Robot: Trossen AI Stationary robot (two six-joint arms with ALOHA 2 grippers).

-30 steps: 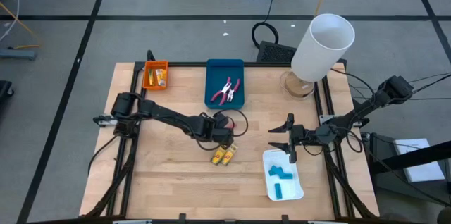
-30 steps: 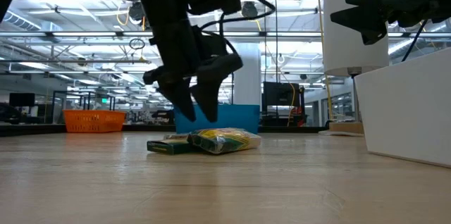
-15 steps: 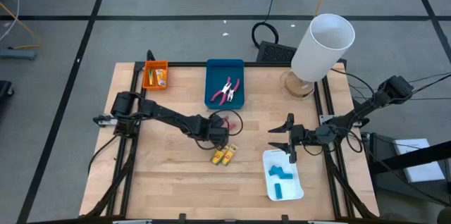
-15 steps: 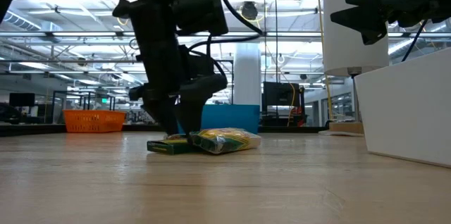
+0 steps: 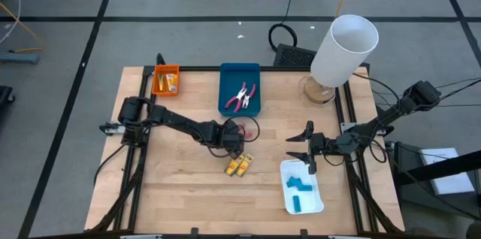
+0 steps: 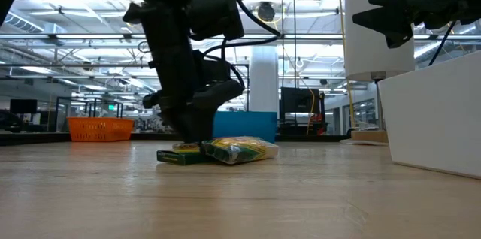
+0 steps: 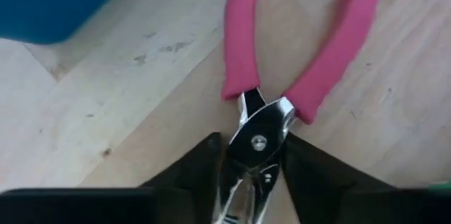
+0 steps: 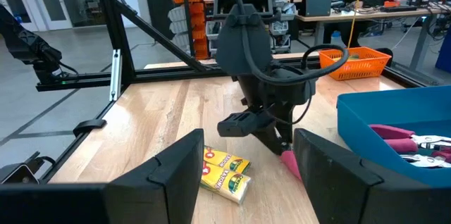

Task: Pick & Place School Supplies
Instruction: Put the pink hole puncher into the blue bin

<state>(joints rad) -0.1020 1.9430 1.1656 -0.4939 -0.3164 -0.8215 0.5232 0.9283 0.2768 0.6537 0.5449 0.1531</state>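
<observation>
Left end effector (image 7: 250, 182) is down low on the desk (image 5: 188, 186), its 2 dark fingers (image 7: 201, 171) on each side of the shiny metal head of the pink-handled pliers (image 7: 296, 48). The gap is small, but I cannot tell if the fingers are pressing the pliers yet. The pliers lie flat on the wood, just in front of the blue tray (image 5: 240, 89).

This looks like the grabbing step — next the fingers need to squeeze tight, then lift and carry.

Just beside it lie the yellow packs (image 5: 239, 166), near enough to get bumped. The blue tray holds more pliers (image 5: 242, 98). Farther off, the right end effector (image 5: 308, 154) waits open over the white tray (image 5: 302, 191) with blue blocks (image 5: 299, 186). The orange tray (image 5: 165, 80) sits in the far corner.
</observation>
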